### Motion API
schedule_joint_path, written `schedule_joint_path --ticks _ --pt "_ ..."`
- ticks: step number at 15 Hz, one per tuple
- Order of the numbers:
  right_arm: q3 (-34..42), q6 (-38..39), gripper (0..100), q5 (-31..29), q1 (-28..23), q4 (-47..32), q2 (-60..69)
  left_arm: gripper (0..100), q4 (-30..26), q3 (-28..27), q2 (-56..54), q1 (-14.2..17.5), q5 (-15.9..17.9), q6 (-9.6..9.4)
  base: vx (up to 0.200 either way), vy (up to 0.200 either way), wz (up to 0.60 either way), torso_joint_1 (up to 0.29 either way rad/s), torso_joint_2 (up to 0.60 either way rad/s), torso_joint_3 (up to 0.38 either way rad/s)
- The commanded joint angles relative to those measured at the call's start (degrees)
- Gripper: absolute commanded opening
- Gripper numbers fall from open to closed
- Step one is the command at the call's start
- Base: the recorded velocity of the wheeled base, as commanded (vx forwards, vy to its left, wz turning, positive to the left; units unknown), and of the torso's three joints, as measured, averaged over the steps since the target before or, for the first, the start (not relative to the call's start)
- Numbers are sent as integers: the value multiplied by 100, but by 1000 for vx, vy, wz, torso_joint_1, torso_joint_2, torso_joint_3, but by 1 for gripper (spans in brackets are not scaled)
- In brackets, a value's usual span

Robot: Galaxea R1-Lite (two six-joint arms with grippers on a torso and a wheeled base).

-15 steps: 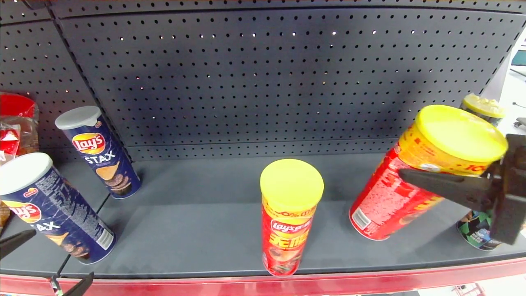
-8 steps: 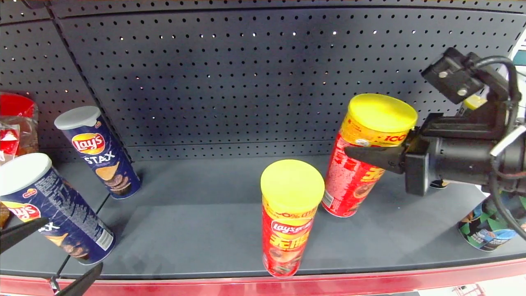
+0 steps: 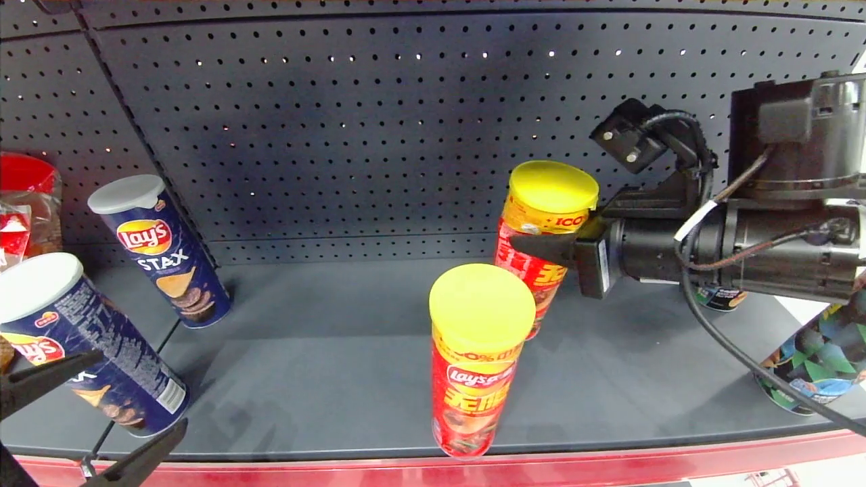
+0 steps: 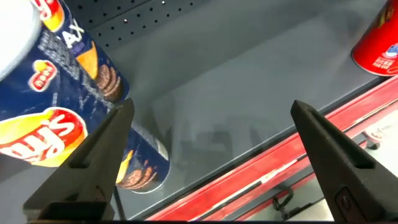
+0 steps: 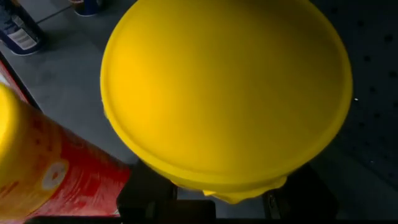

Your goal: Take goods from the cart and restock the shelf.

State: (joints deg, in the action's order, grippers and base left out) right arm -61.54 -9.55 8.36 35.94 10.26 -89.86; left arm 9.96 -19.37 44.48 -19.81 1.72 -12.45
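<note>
**Seating the can (image 3: 553,186) on the shelf (image 3: 325,365)**
The right gripper (image 3: 541,245) pinches the can under its lid. Lower it straight and upright (the front can (image 3: 477,358), close on the gripper's aisle side, hides its base), then release. The left gripper (image 4: 211,106) hangs spread.

The right gripper (image 3: 549,238) has carried its red can (image 3: 553,188) leftward to just behind the front can (image 3: 475,379).

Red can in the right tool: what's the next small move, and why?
The right tool grips the red can high up, slightly tilted, behind the front can on the shelf. Its base is partly hidden, so seating is unclear. Probably ease it straight down, then open the tool.
</note>
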Motion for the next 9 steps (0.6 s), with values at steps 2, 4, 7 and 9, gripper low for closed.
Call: schedule_joint_path --ticks 2,4,7,9 --pt "-227 5 0 25 1 28 -436 100 6 56 78 -14 338 181 0 0 0 0 0 0" --pt "-473 5 0 25 1 28 -621 100 6 65 69 -14 338 181 0 0 0 0 0 0" --pt "-658 40 0 34 19 28 -823 100 -3 65 87 -14 347 181 0 0 0 0 0 0" --pt "-667 93 0 34 80 37 -920 100 -3 65 96 -14 347 181 0 0 0 0 0 0"
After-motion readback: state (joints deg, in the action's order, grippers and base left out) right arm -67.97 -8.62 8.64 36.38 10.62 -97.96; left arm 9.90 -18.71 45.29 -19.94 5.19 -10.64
